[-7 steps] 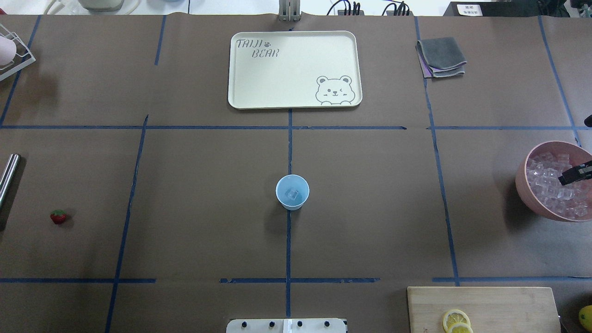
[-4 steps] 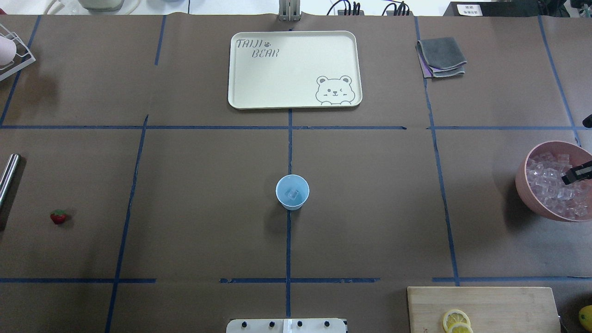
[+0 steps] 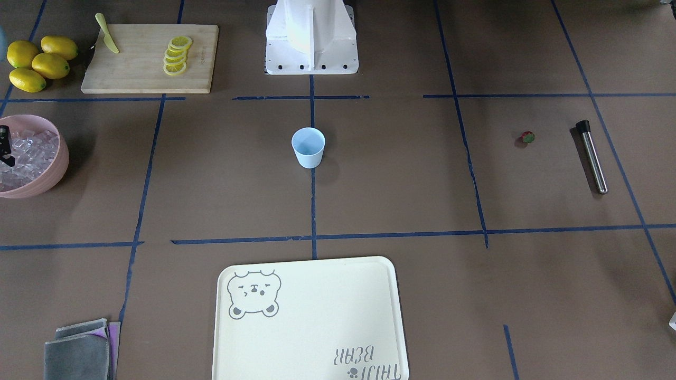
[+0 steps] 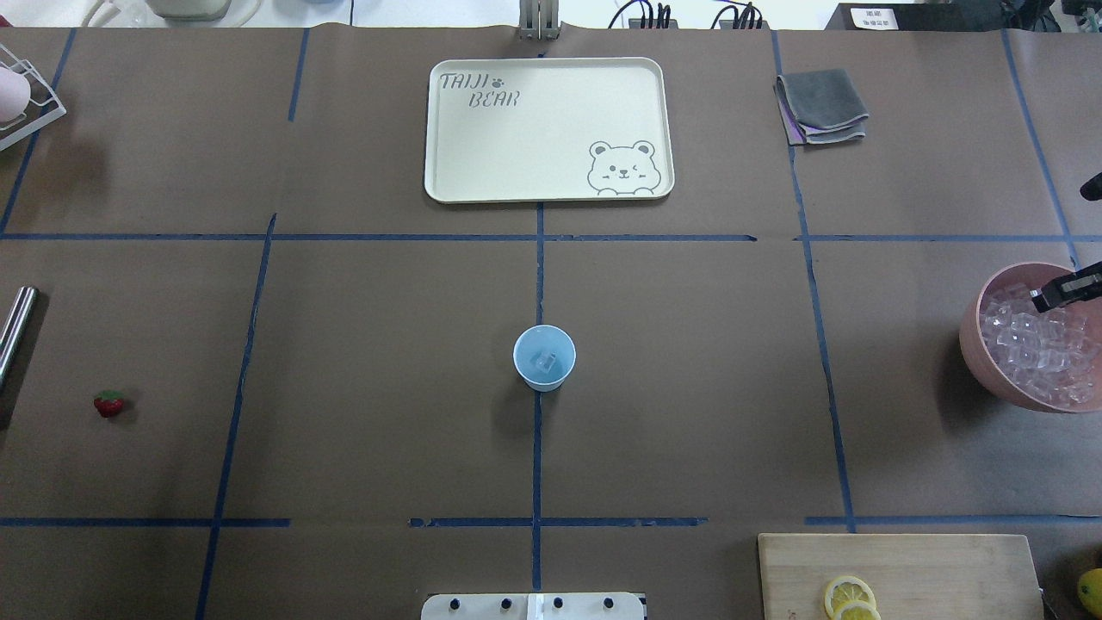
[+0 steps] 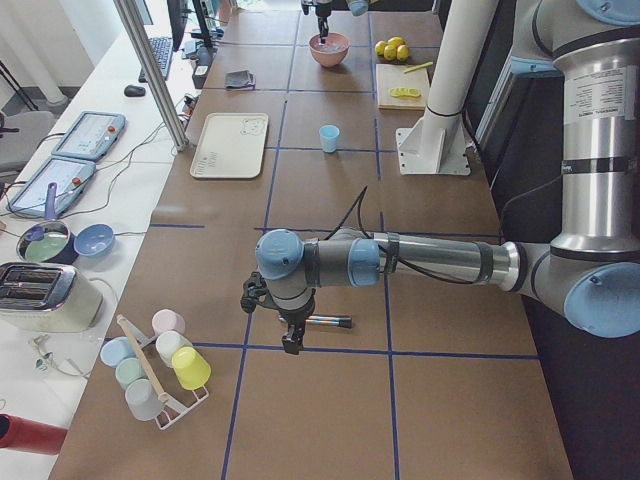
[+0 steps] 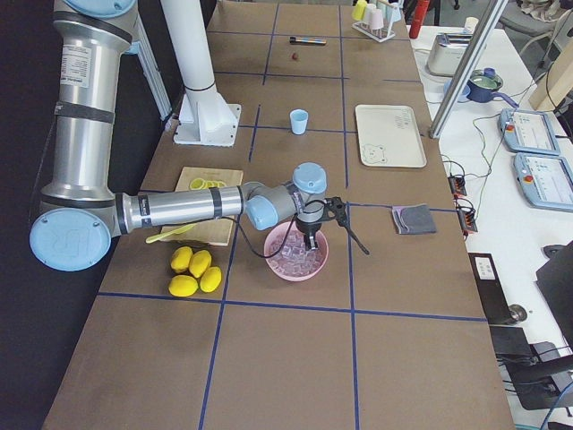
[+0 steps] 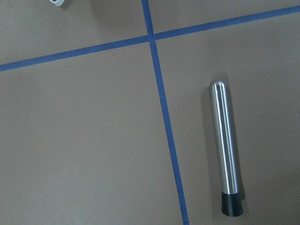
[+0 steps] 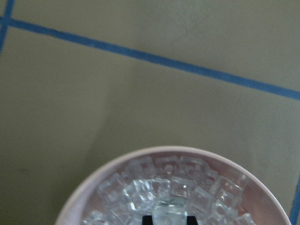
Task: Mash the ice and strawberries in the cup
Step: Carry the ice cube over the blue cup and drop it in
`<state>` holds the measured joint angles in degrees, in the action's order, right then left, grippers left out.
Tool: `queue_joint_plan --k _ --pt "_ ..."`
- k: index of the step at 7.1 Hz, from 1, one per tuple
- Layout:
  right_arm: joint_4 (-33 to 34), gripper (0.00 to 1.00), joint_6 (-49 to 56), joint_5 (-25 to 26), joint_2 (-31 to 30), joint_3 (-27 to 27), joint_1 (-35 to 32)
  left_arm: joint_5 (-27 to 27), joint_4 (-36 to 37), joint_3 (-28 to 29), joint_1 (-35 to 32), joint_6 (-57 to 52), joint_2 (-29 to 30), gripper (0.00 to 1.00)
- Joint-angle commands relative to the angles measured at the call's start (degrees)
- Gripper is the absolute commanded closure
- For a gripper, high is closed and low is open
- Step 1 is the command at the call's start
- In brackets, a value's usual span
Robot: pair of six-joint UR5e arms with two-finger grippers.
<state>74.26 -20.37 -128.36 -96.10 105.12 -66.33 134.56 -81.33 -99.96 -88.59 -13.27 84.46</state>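
The light-blue cup stands at the table's middle with one ice cube in it. The strawberry lies far left. My right gripper hangs above the pink bowl of ice. In the right wrist view the right gripper is shut on an ice cube. My left gripper shows only in the exterior left view, over a steel muddler. I cannot tell whether it is open or shut.
A cream bear tray lies at the back. Folded grey cloths lie at the back right. A cutting board with lemon slices is at the front right, with whole lemons beside it. A cup rack stands at the left end.
My right gripper has lifted out of the ice in the pink bowl and moved toward the bowl's far rim. The cup, strawberry and muddler have not moved.
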Motion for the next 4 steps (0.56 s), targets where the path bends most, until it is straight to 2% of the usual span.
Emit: queue_joint_plan --k 1,2,4 --pt "16.4 0.97 -4.0 -0.9 11.4 6.6 -0.6 0.1 0.0 -0.1 0.0 0.0 0.0 0.0" --pt "19.8 0.97 -10.4 -0.7 16.1 8.5 2.4 0.1 0.0 -0.1 0.0 0.0 0.0 0.0" --pt "20.0 0.97 -28.0 3.5 25.0 9.4 12.3 0.1 0.0 -0.1 0.0 0.0 0.0 0.0"
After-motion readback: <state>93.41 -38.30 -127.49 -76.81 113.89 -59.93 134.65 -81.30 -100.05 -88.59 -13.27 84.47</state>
